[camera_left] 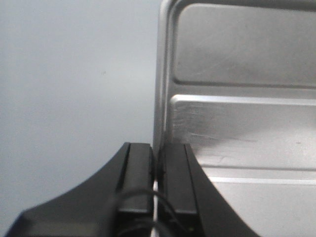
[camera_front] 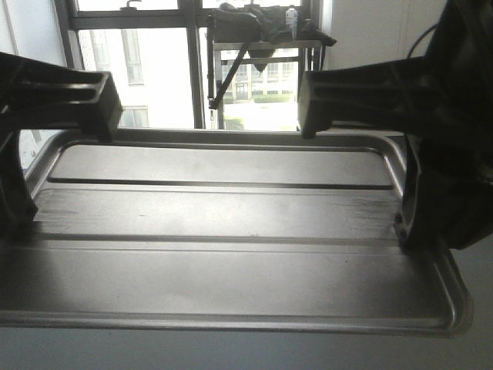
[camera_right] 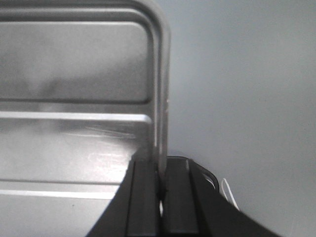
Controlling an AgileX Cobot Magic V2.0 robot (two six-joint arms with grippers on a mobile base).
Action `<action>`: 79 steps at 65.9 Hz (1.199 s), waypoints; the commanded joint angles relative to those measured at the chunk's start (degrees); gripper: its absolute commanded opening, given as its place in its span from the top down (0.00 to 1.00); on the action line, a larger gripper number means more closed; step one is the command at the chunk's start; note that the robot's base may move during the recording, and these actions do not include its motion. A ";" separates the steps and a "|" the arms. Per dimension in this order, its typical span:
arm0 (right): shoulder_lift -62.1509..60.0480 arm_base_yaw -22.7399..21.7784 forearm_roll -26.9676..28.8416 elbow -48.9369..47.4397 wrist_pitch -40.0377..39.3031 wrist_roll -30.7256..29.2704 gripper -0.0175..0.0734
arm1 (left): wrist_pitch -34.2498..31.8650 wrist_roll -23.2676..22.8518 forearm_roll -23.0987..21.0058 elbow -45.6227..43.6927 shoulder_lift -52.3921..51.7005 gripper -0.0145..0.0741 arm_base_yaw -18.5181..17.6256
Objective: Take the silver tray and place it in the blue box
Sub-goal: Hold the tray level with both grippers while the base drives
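Before a bright window, the left gripper and right gripper each pinch a rim of the silver tray.

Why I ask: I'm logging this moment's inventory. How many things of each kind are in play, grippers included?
Silver tray: 1
Black grippers: 2 (left gripper, right gripper, each clamped on the tray's rim)
Blue box: 0 in view
Total: 3
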 commanded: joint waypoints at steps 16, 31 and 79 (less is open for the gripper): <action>-1.58 -0.06 -1.90 -1.77 -4.08 -0.13 0.74 | -3.62 -0.07 1.70 -1.65 -1.56 0.85 -0.78; -1.58 -0.06 -1.90 -1.77 -4.08 -0.13 0.74 | -3.62 -0.07 1.70 -1.65 -1.56 0.85 -0.78; -1.58 -0.06 -1.90 -1.77 -4.08 -0.13 0.74 | -3.62 -0.07 1.70 -1.65 -1.56 0.85 -0.78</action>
